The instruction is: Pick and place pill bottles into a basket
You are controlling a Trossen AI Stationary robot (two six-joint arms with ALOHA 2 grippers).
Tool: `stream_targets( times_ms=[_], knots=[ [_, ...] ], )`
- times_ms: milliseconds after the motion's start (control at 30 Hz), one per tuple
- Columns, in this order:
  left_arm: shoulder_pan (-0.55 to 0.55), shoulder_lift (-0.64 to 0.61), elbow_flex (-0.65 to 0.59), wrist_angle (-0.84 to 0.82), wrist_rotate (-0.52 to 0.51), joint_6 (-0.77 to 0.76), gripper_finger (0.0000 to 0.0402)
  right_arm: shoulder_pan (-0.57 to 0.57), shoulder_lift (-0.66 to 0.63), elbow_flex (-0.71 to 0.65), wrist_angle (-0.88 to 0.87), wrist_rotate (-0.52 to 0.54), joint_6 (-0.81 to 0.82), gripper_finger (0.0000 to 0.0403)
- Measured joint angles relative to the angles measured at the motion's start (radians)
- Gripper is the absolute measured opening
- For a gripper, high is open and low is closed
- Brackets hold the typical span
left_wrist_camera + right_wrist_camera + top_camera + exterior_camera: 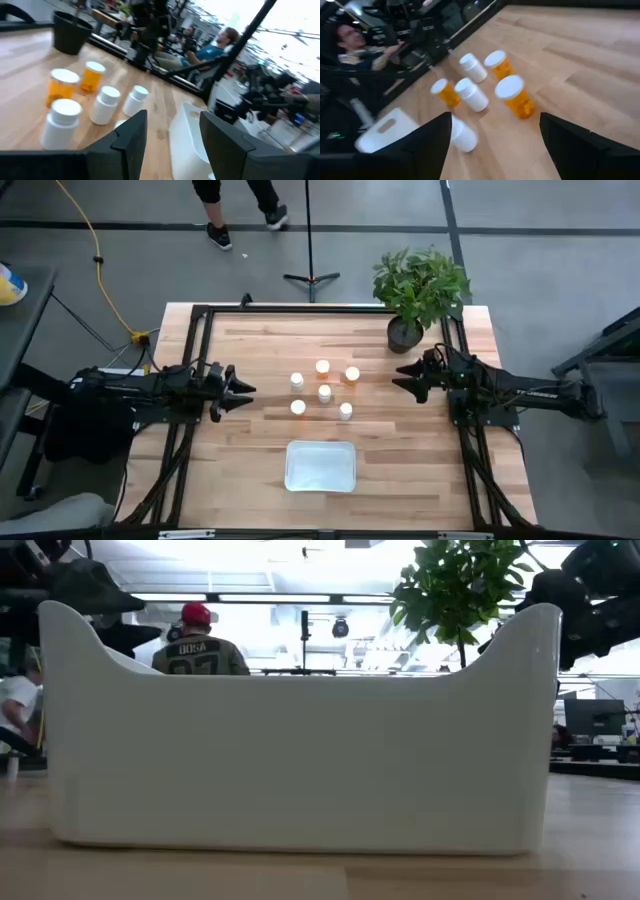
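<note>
Several pill bottles (324,392) stand upright in a loose cluster on the wooden table's middle, all white-capped; some are orange (516,98), some white (105,104). The whitish basket (320,466) rests flat near the table's front edge and fills the low view (300,760). My left gripper (246,394) hovers open left of the cluster, nothing between its fingers (131,134). My right gripper (396,376) hovers open right of the cluster, also with nothing between its fingers (431,145).
A dark pot with a green plant (405,332) stands at the table's far right, close behind my right arm. Black frame rails (200,320) run along the table's edges. People (200,648) sit in the room beyond the table. Bare wood lies between the cluster and the basket.
</note>
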Motion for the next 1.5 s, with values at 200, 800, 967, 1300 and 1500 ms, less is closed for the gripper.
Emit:
stream_targets(
  times_ms=[200, 800, 967, 1300, 1500],
  knots=[
    [0.000, 0.000, 0.000, 0.008, 0.030, -0.003, 0.0216, 0.000, 0.000, 0.000, 0.000, 0.002, 0.005, 0.0293],
    [0.000, 0.005, 0.083, 0.005, -0.306, 0.120, 0.0216, 0.000, 0.001, 0.000, 0.083, 0.043, -0.029, 0.0293],
    [0.000, 0.005, 0.102, 0.010, -0.326, 0.119, 0.0216, 0.000, 0.001, 0.000, 0.120, 0.113, -0.023, 0.0293],
    [0.000, 0.005, 0.105, 0.126, -0.297, 0.095, 0.0216, 0.000, 0.001, 0.000, 0.252, 0.043, 0.024, 0.0293],
    [0.000, 0.006, 0.105, 0.105, -0.271, 0.098, 0.0216, 0.000, 0.001, 0.000, 0.279, -0.007, 0.024, 0.0293]
  ],
)
